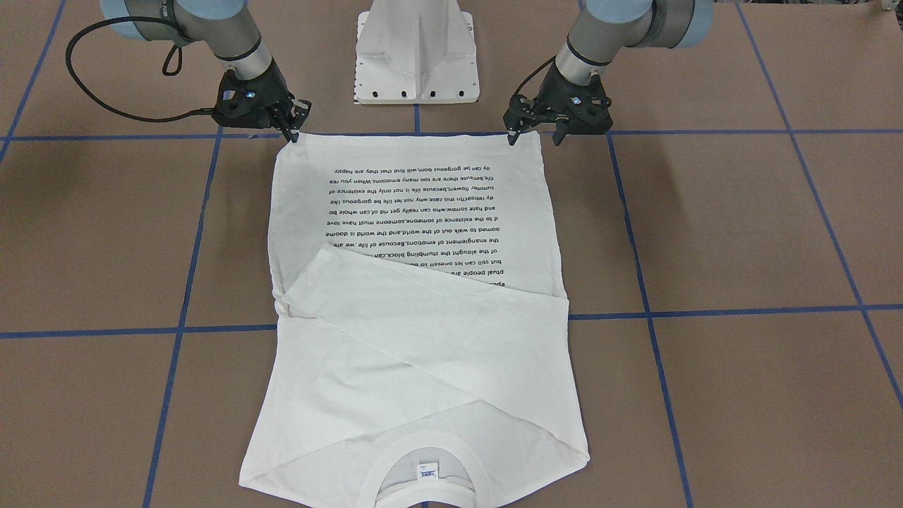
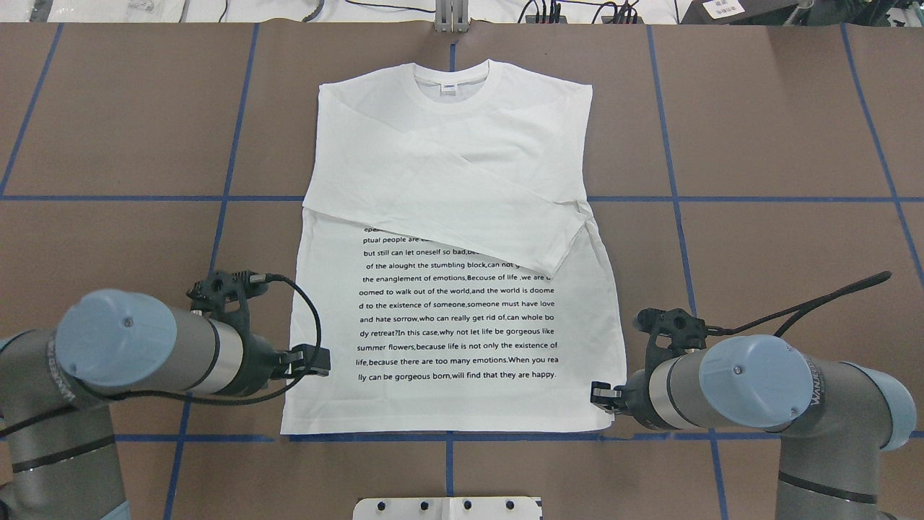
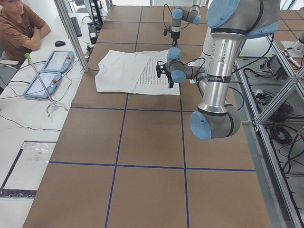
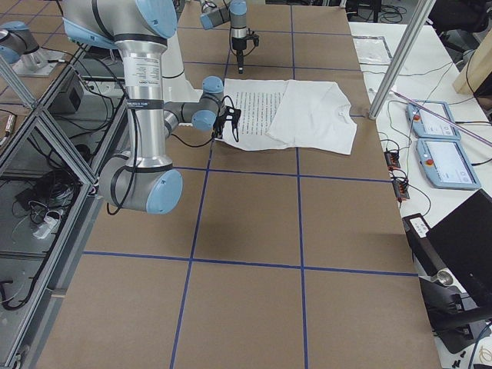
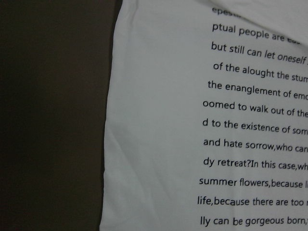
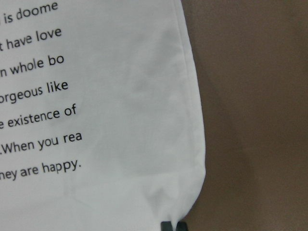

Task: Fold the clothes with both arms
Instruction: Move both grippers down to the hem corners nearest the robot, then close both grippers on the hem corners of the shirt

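Observation:
The white long-sleeved T-shirt (image 2: 462,217) lies flat on the brown table, text face up, collar (image 2: 451,83) away from the robot, and both sleeves folded across the chest. My right gripper (image 1: 291,132) is at the hem's right corner. In the right wrist view its fingertips (image 6: 167,225) stand close together, pinched on that corner. My left gripper (image 1: 535,137) hovers at the hem's left corner with its fingers spread, one fingertip over the corner. The left wrist view shows only the shirt's left edge (image 5: 113,120), no fingers.
The white pedestal base (image 1: 416,56) stands just behind the hem, between the arms. Blue tape lines (image 2: 671,180) grid the table. A person sits at a side desk with two tablets (image 3: 47,71), beyond the table's far edge.

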{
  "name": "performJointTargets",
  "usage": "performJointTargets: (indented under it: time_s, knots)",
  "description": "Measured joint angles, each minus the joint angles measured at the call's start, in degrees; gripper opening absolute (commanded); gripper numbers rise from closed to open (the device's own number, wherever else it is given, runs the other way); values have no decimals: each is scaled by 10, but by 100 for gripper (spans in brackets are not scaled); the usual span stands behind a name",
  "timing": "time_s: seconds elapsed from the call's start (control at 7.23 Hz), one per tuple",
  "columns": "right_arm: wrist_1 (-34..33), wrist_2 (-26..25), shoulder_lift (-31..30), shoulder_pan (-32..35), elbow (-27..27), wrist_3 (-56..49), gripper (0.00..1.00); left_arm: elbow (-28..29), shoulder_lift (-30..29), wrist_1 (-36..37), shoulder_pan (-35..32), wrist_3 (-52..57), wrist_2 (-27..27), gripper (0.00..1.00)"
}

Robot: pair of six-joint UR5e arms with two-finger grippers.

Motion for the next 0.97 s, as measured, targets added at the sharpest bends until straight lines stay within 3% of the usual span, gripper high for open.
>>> performJointTargets:
  time_s: [0.28,0.97]
  knots:
    - [0,0,0,4,7,0,0,5,19,-4,46,-46,26,99]
    - [0,2,0,9,7,0,0,18,8,46,60,-56,40,97]
